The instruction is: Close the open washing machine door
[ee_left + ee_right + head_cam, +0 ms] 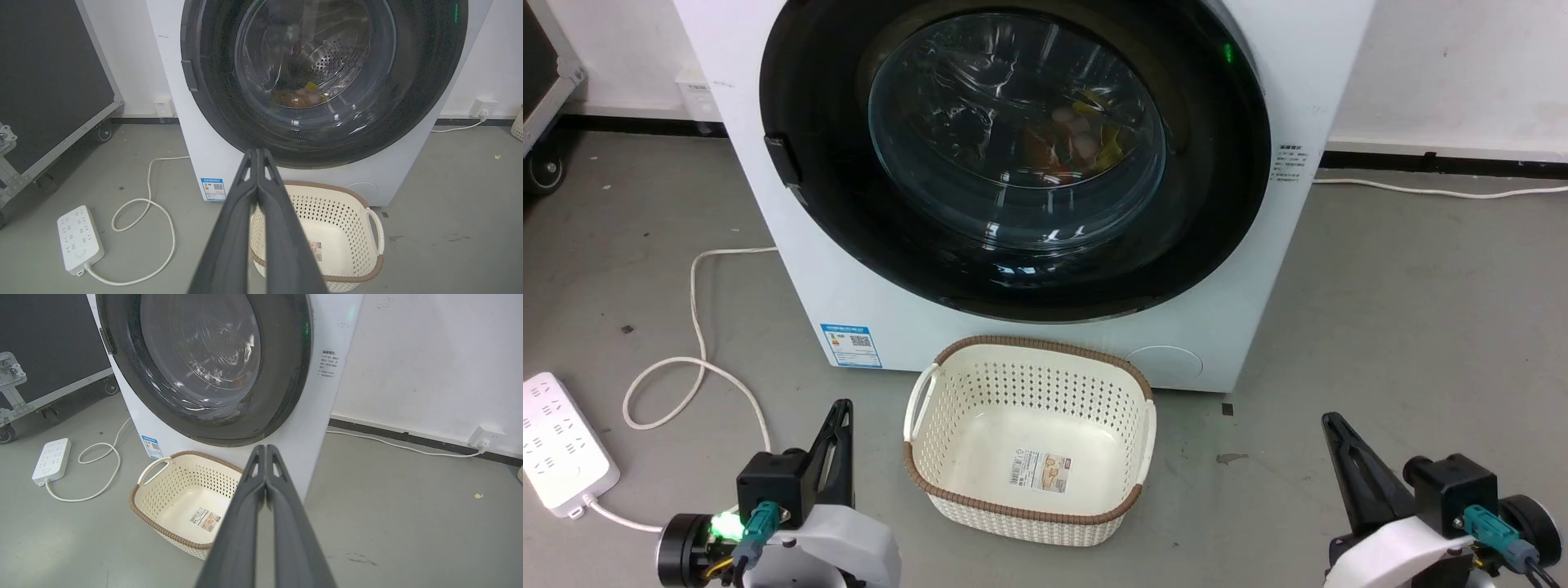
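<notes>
left gripper (257, 152): hovering low at near left, fingers pressed together on nothing, pointing at the washer front
right gripper (265, 447): hovering low at near right, fingers pressed together, empty, pointing forward
basket (1029, 384): sitting on the floor between the grippers, just before the washer
washing machine door (1013, 147): lying flush in the front, glass facing the robot, round
washing machine (915, 335): standing upright behind the basket

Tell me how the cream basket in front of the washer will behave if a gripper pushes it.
The basket is empty, perforated plastic, so it is probably light and should slide on the smooth grey floor. Its wide, low shape likely resists tipping, though a rim push might flex the wall.
</notes>
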Controlling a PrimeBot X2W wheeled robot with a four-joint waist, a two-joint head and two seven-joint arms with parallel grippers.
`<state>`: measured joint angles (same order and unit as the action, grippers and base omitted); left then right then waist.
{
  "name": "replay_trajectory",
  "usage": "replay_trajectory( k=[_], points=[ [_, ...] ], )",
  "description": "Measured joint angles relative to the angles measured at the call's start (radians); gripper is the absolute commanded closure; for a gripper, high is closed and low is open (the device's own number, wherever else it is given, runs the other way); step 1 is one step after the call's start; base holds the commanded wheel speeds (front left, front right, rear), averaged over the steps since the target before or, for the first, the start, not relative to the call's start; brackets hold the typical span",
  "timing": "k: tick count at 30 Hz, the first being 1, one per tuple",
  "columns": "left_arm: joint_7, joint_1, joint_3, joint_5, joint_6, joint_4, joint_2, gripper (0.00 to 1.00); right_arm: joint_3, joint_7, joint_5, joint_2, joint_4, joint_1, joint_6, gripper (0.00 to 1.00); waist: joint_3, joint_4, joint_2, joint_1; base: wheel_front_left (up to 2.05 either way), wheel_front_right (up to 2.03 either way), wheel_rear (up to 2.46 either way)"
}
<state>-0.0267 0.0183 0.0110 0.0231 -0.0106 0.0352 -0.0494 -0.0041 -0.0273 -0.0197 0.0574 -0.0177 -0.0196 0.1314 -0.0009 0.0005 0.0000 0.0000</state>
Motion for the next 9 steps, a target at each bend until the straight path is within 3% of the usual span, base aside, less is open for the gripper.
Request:
replay_trajectory(
  k=[9],
  points=[
    [0.019, -0.004, -0.006, -0.013, 0.005, -0.022, 0.000, 1.00, 0.003, 0.019, 0.010, -0.002, 0.007, 0.005, 0.000, 1.00, 0.001, 0.000, 0.0000, 0.0000, 0.00, 0.00, 0.00]
  ],
)
